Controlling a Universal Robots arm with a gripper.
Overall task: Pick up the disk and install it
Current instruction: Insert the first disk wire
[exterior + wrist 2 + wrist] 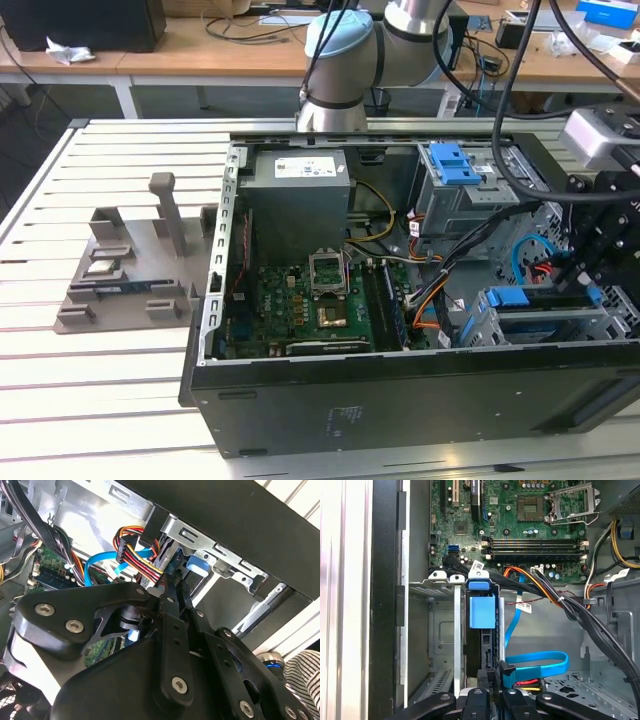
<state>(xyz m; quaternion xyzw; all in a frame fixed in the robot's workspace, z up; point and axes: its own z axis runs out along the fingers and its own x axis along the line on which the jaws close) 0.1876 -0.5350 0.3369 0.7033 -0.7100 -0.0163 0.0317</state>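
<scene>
Black two-fingered claw (491, 692) closed on the edge of the blue-railed silver disk (482, 630) — standing on edge in the grey metal drive cage (437, 625) of the open black computer case (400, 390).

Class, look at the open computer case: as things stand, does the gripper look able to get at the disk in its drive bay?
Probably yes. In the first wrist view the gripper sits right at the end of the disk, which stands on edge in the metal drive bay; the cables run off to one side.

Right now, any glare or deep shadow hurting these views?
Second wrist view: glare washes out the case wall, and the claw is a dark silhouette. First wrist view: even light, the disk reads clearly. Exterior view: evenly lit, mild shadow inside the case.
</scene>
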